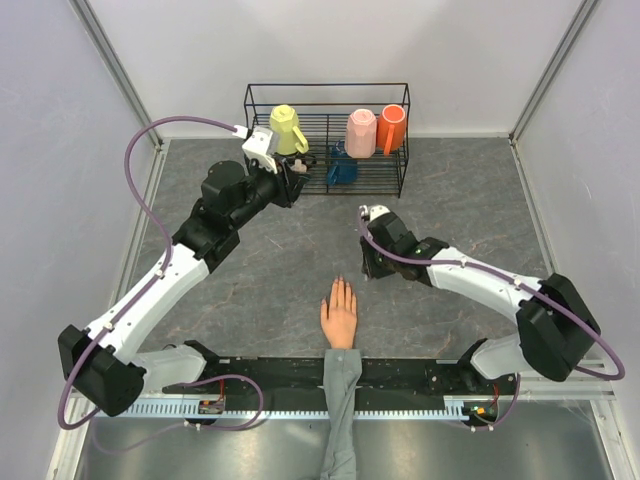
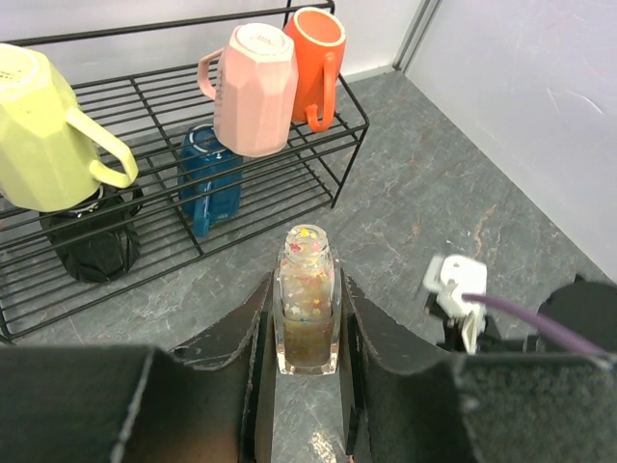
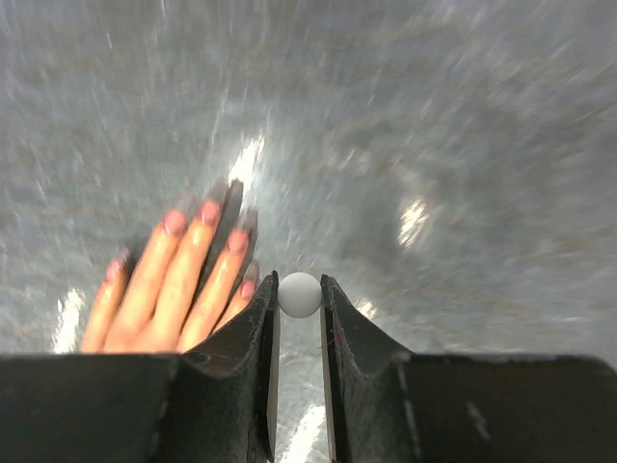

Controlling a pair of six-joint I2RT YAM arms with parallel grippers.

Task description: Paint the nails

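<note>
A peach mannequin hand (image 1: 340, 312) with a grey sleeve (image 1: 340, 400) lies palm down at the near middle, fingers pointing away. Its pinkish nails (image 3: 209, 210) show at the left of the blurred right wrist view. My right gripper (image 1: 368, 268) (image 3: 300, 285) is shut on a round white brush cap (image 3: 300, 295), just right of and above the fingertips; the brush itself is hidden. My left gripper (image 1: 297, 172) (image 2: 307, 285) is shut on an uncapped clear bottle of glitter nail polish (image 2: 307, 294), held upright near the rack.
A black wire rack (image 1: 325, 140) stands at the back with a yellow mug (image 2: 39, 135), a pink mug (image 2: 255, 92), an orange mug (image 2: 318, 63), a blue mug (image 2: 210, 183) and a black one (image 2: 92, 236). Walls close both sides.
</note>
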